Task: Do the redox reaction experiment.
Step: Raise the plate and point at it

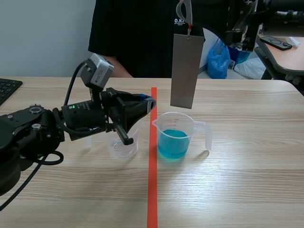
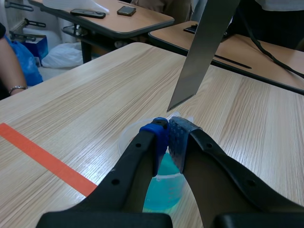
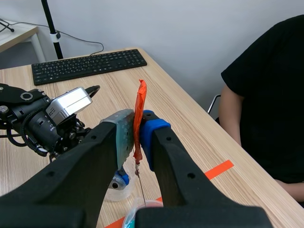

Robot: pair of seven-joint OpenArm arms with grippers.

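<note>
A clear beaker (image 1: 175,135) holding blue liquid stands just right of the orange-red line. A grey metal sheet (image 1: 185,71) hangs upright over it, its lower edge a little above the rim. An orange-red tab (image 3: 139,111) at the sheet's top is pinched by my right gripper (image 3: 137,133), which sits high in the scene view (image 1: 184,13). My left gripper (image 1: 149,105) hovers by the beaker's left rim, slightly above it. Seen from the left wrist, its fingers (image 2: 167,137) are shut with nothing between them, the blue liquid (image 2: 164,187) below and the sheet's corner (image 2: 183,97) just ahead.
A small empty clear cup (image 1: 124,145) stands under my left arm, left of the line. A person in a black shirt (image 1: 137,33) sits across the table. A keyboard (image 1: 7,88) lies at the far left edge. Desks and bags stand beyond the table.
</note>
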